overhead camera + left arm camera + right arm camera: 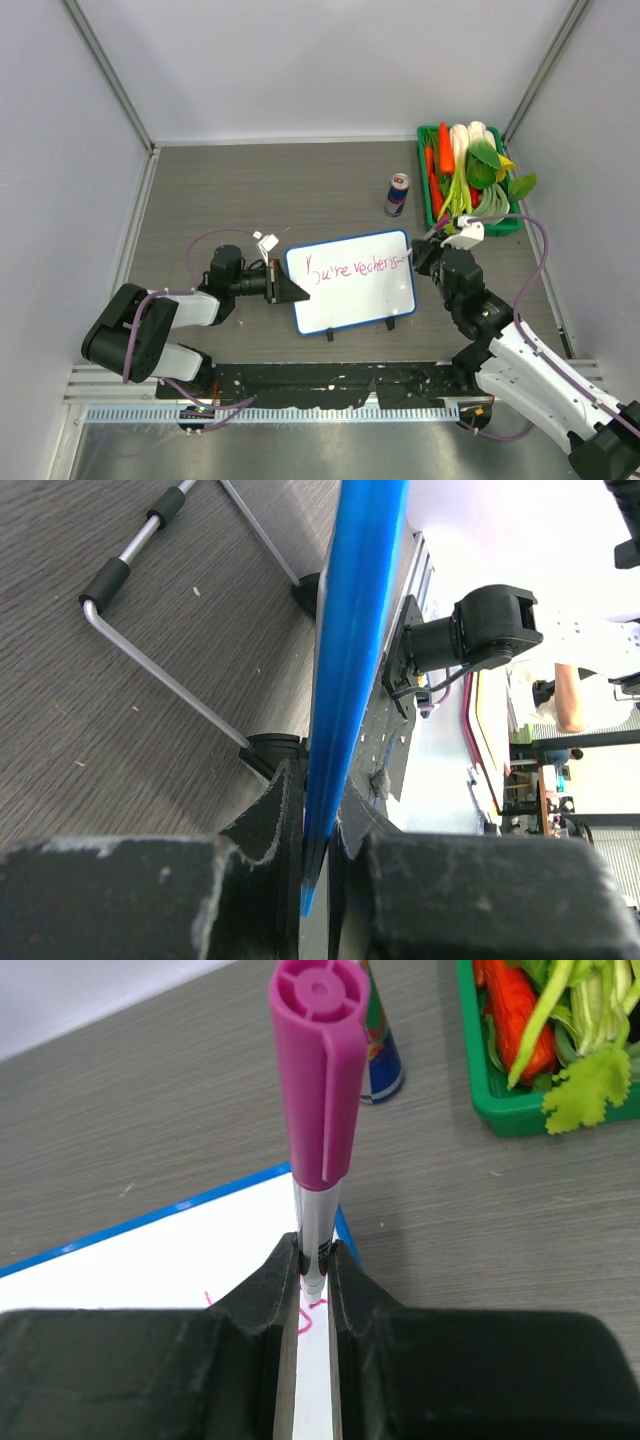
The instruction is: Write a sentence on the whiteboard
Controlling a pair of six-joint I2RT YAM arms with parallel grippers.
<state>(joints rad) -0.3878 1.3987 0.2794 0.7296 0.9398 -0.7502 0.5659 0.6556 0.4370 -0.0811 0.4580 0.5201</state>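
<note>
Top external: left gripper (284, 286) clamps the whiteboard (355, 297) at its left edge — right gripper (425, 257) pinches a pink marker (318, 1080) at the end of the sentence (355, 268).

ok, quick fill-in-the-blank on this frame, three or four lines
The left tool is shut on the whiteboard, whose rim is ____.
The right tool holds the marker at the board's ____ edge.
The sentence starts with the word ____.
The vegetables lie in a ____ tray.
Missing: blue; right; You're; green.
</note>
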